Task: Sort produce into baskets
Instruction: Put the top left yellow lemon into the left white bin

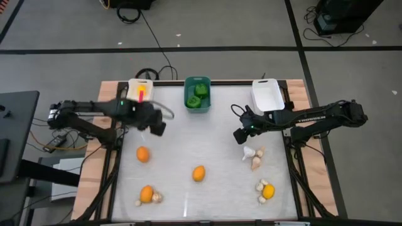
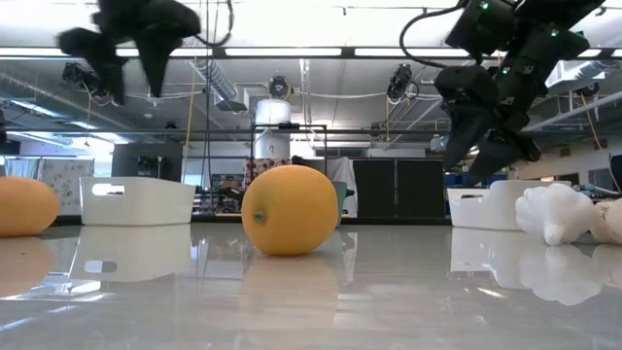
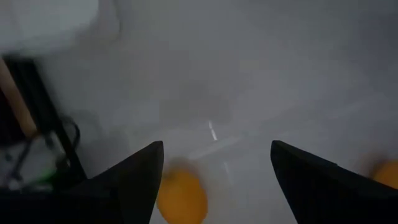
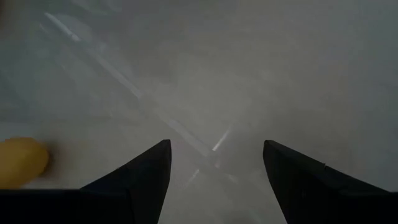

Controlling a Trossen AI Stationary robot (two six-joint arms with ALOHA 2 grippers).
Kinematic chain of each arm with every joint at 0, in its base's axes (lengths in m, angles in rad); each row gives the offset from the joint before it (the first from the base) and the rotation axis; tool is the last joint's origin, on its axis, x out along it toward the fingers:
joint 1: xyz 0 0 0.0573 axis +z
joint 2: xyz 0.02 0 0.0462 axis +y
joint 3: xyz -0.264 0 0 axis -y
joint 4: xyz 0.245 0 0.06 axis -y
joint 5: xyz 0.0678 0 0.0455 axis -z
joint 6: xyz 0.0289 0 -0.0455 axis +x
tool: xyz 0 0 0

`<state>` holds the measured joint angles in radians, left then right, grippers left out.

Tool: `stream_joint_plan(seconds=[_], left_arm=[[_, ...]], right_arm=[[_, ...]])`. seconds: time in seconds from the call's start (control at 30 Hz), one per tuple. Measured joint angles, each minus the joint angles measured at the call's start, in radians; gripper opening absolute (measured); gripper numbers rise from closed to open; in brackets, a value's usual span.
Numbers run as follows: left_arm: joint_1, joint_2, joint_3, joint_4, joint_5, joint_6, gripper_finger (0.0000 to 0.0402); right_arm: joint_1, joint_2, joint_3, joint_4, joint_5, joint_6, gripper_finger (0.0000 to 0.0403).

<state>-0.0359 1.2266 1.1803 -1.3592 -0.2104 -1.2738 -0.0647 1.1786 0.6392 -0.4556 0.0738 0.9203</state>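
left tool (image 1: 157,127), spread wide and empty, hangs above the surface (image 1: 213,144); the nearest orange (image 1: 143,154) sits just below and ahead. drop straight over it, centring before closing. right tool (image 1: 239,135), also wide, waits beside the garlic (image 1: 250,153).

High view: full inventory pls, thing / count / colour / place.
Teal basket: 1, teal-green, far edge centre, green peppers inside.
White baskets: 2, white, far-left corner and far-right corner.
Orange fruits: 3, orange, left-middle, centre, near-left.
Yellow fruits: 2, yellow, near-right and in the far-left white basket.
Garlic bulbs: several, whitish-beige, clustered right-middle, beside the near-left orange, by the near-right yellow fruit.
Table: 1, pale grey top.
Left gripper: open, empty, above the left-middle orange.
Right gripper: open, empty, beside the right-middle garlic.
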Motion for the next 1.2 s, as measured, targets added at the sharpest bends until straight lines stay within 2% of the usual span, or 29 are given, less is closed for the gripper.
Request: stream_joint_plan(seconds=[0.23,0.57,0.8,0.9,1.2], left_arm=[[-0.2,0.006,-0.137,0.034,0.053,-0.278,0.0301],[-0.35,0.006,-0.301,0.198,0.118,-0.508,0.0301],[-0.404,0.006,-0.403,0.214,0.155,-0.617,0.0307],[-0.409,0.006,-0.428,0.238,0.154,-0.619,0.0318],[-0.409,0.006,-0.591,0.565,0.151,-0.604,0.0335]], right_arm=[[0.002,0.0,0.0,0.014,-0.019,-0.032,0.0265],[0.002,0.0,0.0,0.014,-0.019,-0.056,0.0265],[0.002,0.0,0.0,0.013,-0.029,-0.066,0.0265],[0.002,0.0,0.0,0.014,-0.034,-0.079,0.0265],[-0.015,0.0,0.0,0.014,-0.041,-0.086,0.0265]])
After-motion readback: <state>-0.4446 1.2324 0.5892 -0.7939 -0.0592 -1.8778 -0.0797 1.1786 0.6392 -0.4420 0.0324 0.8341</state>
